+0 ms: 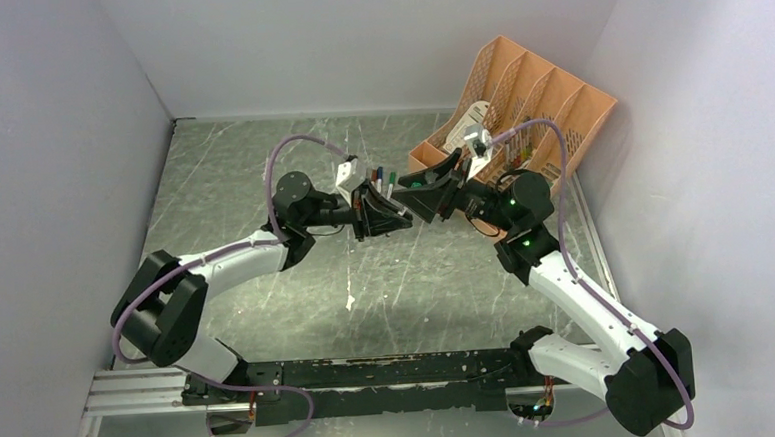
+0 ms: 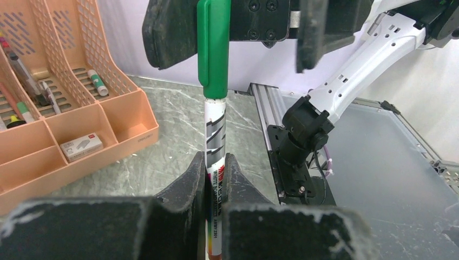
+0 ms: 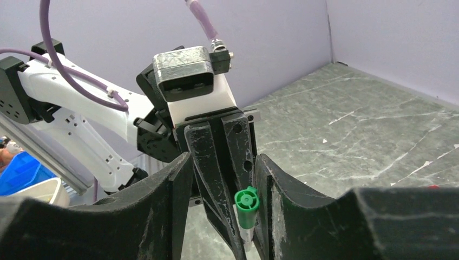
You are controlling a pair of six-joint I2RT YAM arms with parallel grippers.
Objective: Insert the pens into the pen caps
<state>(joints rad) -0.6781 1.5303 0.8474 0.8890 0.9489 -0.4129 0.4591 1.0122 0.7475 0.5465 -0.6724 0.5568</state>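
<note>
Left gripper (image 2: 212, 173), nearest the left wrist lens: I am clamping it on the lower barrel of a whiteboard marker pen (image 2: 214, 130), both pads touching, and the pen is standing upright above the table (image 2: 178, 108).

The green cap (image 2: 213, 49) is sitting over the pen's upper end. I cannot tell whether it is fully home.

Right gripper (image 2: 241, 59): I am holding it spread around the cap. The finger on the left of that view is touching the cap and the other is standing well apart on the right. I am judging it as not gripping.

The orange organiser (image 2: 124, 116) is lying on the right, apart from the work.

Risks, as I am judging them:
- Off-centre closure. The far finger is going to travel before it meets the cap, so it may shove the cap sideways and lever the pen in my left pads.
- Low hold. I am gripping the barrel far from the cap, so any side load is acting on a long arm and may tilt the pen.
- Axial slip. A push along the barrel may slide the pen through the pads instead of seating the cap.
- Loose cap. If it is only resting, it may drop off.
</note>
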